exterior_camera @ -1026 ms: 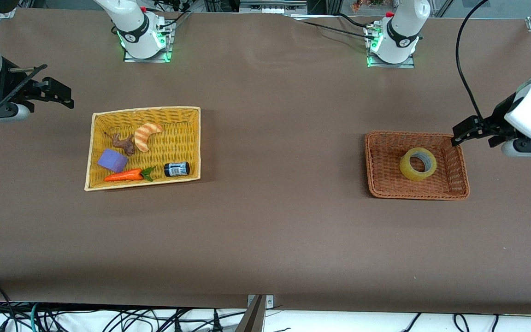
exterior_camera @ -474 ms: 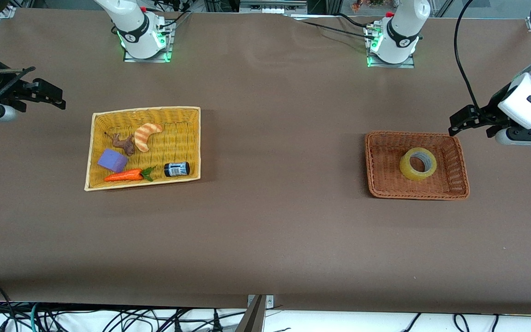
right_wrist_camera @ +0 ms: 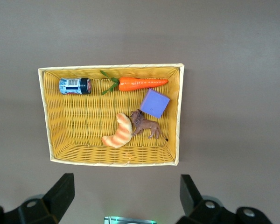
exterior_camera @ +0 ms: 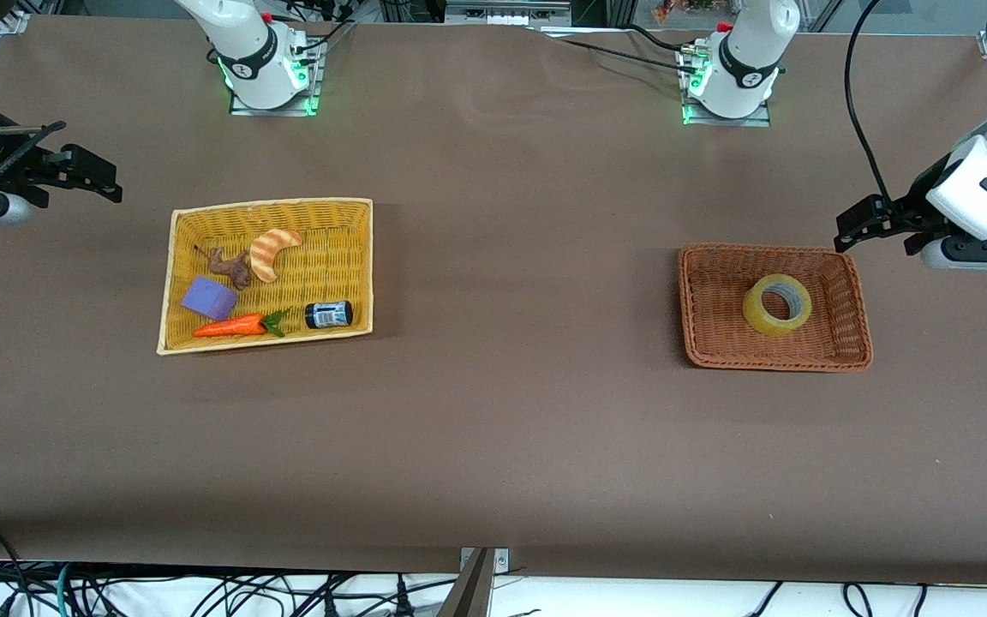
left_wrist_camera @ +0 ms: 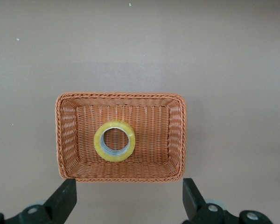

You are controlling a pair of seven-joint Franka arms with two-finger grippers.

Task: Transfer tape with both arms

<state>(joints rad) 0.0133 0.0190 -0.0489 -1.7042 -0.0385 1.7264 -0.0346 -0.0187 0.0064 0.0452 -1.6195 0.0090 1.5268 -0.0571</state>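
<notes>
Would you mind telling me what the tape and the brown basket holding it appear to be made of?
The tape looks like glossy, translucent yellowish plastic film wound in layers around a wide hole. The brown basket appears to be matte woven wicker or a plastic imitation, judging from its ribbed strands and braided rim.

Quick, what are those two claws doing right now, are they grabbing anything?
Left claw: open, holding nothing, up by the brown basket with the tape.
Right claw: open, holding nothing, up near the yellow basket.
</notes>
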